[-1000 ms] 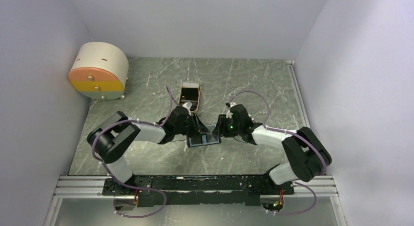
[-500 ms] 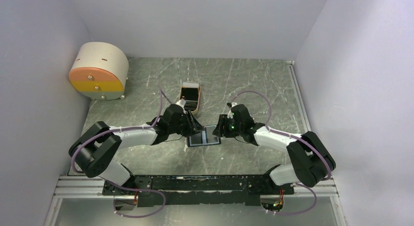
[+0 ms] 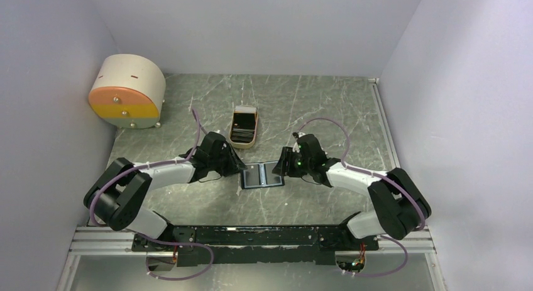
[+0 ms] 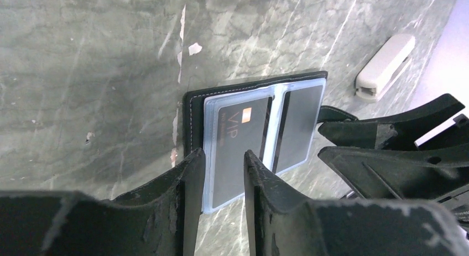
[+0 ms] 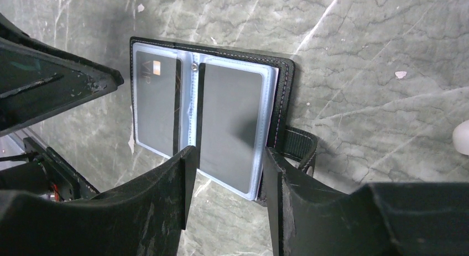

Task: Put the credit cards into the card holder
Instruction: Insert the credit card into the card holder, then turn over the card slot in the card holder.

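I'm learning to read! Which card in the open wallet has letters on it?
The VIP card, nearest the left pincer: it shows letters and a small orange square. The other card is plain dark.

A grey-green marbled tabletop (image 3: pixel 302 109), veined white, forms the floor of the cell. Plain pale lilac walls (image 3: pixel 251 27) close it on three sides under soft, even light. An aluminium rail (image 3: pixel 100 239) runs along the near edge. A round beige-and-orange box (image 3: pixel 129 90) sits far left, seemingly against the wall.
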